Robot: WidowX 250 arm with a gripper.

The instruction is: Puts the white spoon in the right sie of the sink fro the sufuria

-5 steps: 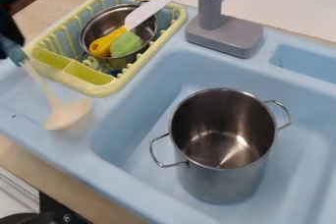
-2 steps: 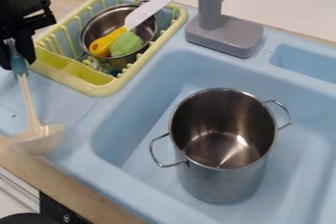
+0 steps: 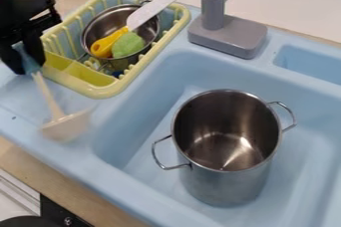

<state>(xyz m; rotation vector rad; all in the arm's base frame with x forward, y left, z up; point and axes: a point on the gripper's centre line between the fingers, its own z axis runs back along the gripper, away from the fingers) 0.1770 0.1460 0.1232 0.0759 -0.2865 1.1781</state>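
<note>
At the upper left, my gripper (image 3: 28, 61) is shut on the blue-tipped handle of the white spoon (image 3: 65, 125), a ladle whose pale bowl hangs low over the sink's left ledge. The spoon is tilted, with its bowl below and slightly right of the gripper. The tall steel sufuria (image 3: 226, 176) stands upright in the basin of the light blue sink (image 3: 143, 89), its inside bare and a wire handle on each side. A good distance separates the spoon from the pot, which lies to its right.
A yellow dish rack (image 3: 103, 91) beside the gripper holds a small metal pot (image 3: 106, 22), a knife with a yellow handle (image 3: 153, 11) and a green toy piece (image 3: 128, 45). The grey faucet (image 3: 228, 36) rises behind the basin. A smaller compartment (image 3: 309, 64) is at the right.
The gripper has come further into view than a second ago. Since the middle frame, the spoon's bowl has swung right and slightly up, while the gripper shifted slightly right. The sufuria stayed put.
</note>
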